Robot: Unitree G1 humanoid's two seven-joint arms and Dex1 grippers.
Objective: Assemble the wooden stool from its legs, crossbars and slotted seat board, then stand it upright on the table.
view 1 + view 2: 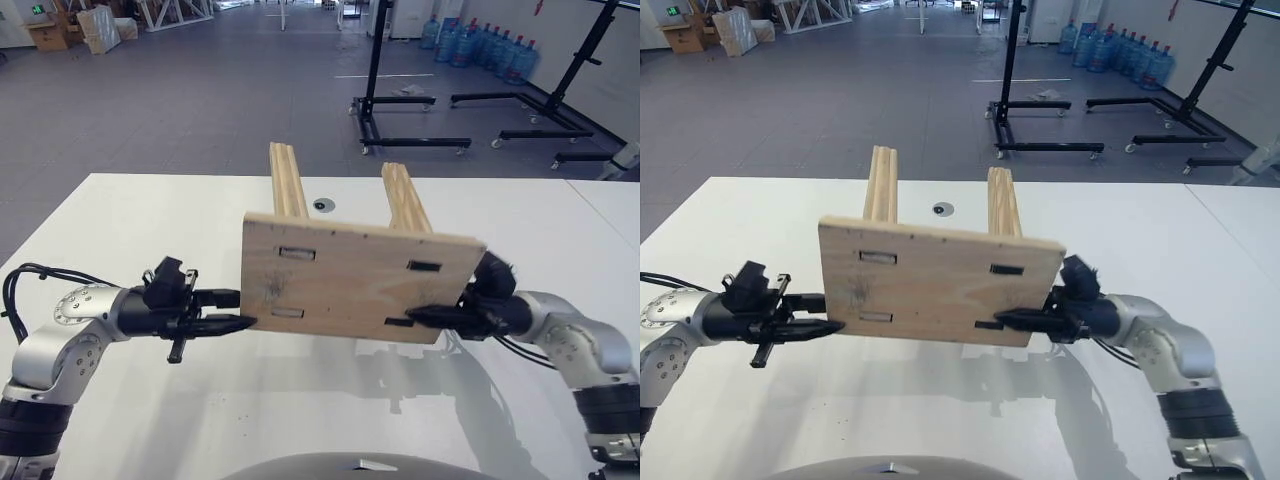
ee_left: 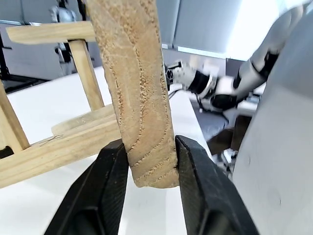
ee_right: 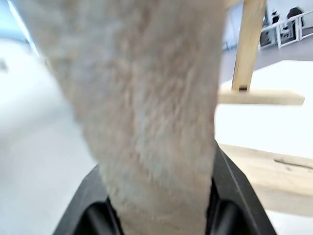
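Note:
The wooden stool is held tipped above the table (image 1: 120, 220). Its slotted seat board (image 1: 355, 280) faces me, standing near upright, and its legs (image 1: 286, 180) point away across the table. My left gripper (image 1: 240, 310) is shut on the board's left edge; in the left wrist view the board edge (image 2: 142, 98) sits clamped between both fingers (image 2: 102, 191). My right gripper (image 1: 415, 318) is shut on the board's lower right edge, whose rough wood (image 3: 146, 98) fills the gap between its fingers (image 3: 234, 196). A crossbar (image 2: 54, 32) and leg (image 2: 88, 73) show behind.
A small round hole insert (image 1: 321, 205) sits in the table between the legs. The leg ends show just beyond the table's far edge. Black wheeled stands (image 1: 410, 110) and water bottles (image 1: 490, 45) are on the floor behind.

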